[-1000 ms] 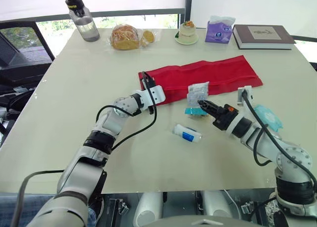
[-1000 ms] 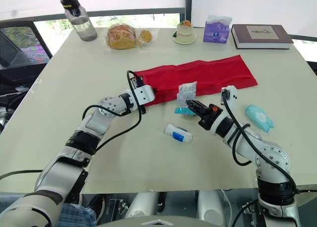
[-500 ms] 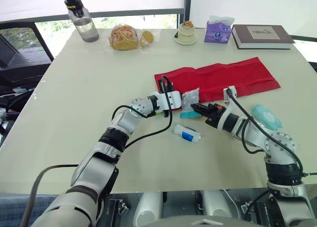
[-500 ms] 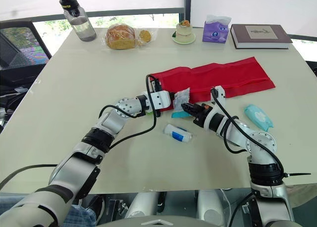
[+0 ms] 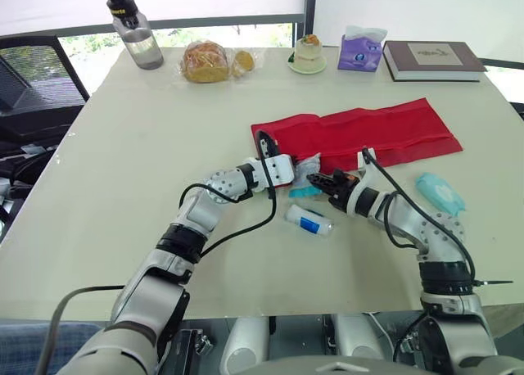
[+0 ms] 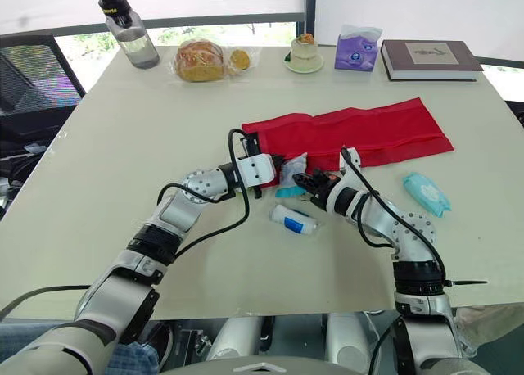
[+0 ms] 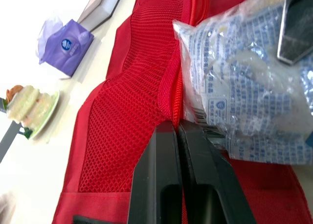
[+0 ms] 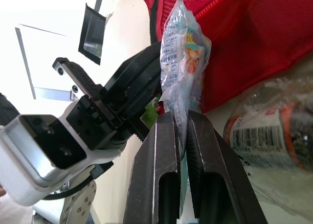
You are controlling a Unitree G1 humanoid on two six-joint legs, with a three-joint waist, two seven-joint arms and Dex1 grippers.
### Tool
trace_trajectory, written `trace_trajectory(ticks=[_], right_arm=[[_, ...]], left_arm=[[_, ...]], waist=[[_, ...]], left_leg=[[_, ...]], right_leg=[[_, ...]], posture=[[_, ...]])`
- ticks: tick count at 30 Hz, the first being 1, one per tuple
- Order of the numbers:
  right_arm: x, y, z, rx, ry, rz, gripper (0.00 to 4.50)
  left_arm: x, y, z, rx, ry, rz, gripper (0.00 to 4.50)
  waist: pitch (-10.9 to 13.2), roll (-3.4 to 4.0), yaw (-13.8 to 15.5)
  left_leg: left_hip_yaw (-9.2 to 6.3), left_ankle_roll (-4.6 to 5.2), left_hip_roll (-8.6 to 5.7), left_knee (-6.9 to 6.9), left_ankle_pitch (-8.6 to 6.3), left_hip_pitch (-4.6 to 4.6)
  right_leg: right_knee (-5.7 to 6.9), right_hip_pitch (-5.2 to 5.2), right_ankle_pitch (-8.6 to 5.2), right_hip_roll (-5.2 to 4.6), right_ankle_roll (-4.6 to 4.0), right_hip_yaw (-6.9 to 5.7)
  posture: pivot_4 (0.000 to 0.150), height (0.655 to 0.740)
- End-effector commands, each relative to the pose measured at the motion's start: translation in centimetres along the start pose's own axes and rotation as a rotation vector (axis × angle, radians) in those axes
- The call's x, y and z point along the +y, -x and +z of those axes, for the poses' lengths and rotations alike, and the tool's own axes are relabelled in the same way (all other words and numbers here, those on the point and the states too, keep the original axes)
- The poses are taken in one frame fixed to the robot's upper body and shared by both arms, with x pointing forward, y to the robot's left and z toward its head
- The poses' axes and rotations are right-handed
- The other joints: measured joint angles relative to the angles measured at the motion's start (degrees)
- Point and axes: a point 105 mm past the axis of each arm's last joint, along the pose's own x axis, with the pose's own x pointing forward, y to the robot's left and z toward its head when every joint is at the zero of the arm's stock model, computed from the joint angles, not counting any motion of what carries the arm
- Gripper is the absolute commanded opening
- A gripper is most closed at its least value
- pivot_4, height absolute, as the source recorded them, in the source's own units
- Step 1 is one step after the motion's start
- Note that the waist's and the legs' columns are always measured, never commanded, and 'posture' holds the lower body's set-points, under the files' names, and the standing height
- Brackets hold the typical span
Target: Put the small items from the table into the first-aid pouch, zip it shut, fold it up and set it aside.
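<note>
Red first-aid pouch is lying flat and unfolded on the table, long axis running from its near left end out to the robot's right and a bit farther away, mouth end pointing left toward the two grippers. From the head views you just see both arms meeting at that left end. The wrist cams are where the detail is: the left wrist view shows the left gripper with its fingers pressed together on the raised zip edge next to the red mesh pocket, and the right wrist view shows the right gripper clamped on the bottom edge of a clear plastic packet, which stands upright right against the pouch's end, just beside the left gripper. Can't tell whether any of the packet is actually inside (or whether there's anything in the mesh pocket at all). On the table just near of the grippers there's a small wrapped bottle with a blue label, and a teal pack sits off to the right, near the pouch's front edge. Along the far edge: water bottle, bagged bread, a cake on a plate, purple tissue pack, a book.
</note>
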Motion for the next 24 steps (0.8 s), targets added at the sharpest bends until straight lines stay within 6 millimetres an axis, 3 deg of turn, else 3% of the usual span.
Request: trace_trajectory(ticks=[1, 9, 14, 24], right_arm=[[1.1, -0.7, 0.7, -0.028, -0.026, 0.039, 0.00], [1.0, -1.8, 0.2, -0.005, -0.030, 0.028, 0.00], [1.2, -2.7, 0.3, -0.003, -0.039, 0.024, 0.00], [1.9, -2.7, 2.8, -0.108, -0.109, 0.077, 0.00]], left_arm=[[1.1, 0.5, 1.5, -0.059, 0.014, 0.047, 0.05], [1.6, 0.6, 2.2, -0.095, 0.208, 0.091, 0.05], [0.6, 0.9, 2.5, -0.103, 0.245, 0.061, 0.05], [-0.8, 2.1, 1.5, -0.057, 0.244, 0.015, 0.05]], waist=[[0.00, 0.00, -0.08], [0.00, 0.01, -0.08], [-0.01, 0.02, -0.31], [-0.02, 0.03, -1.28]], left_leg=[[0.00, 0.00, 0.00, 0.00, 0.00, 0.00], [0.02, 0.00, 0.02, 0.01, 0.00, 0.00], [0.02, 0.00, 0.07, 0.01, 0.00, 0.04], [0.05, 0.00, 0.09, 0.00, 0.00, 0.06]], right_leg=[[0.00, 0.00, 0.00, 0.00, 0.00, 0.00], [-0.01, -0.01, 0.00, 0.02, 0.00, 0.02], [0.02, -0.01, 0.02, 0.07, -0.03, 0.03], [0.02, -0.01, 0.04, 0.09, -0.07, 0.06]], posture=[[0.150, 0.7332], [0.150, 0.7332], [0.150, 0.7332], [0.150, 0.7332]])
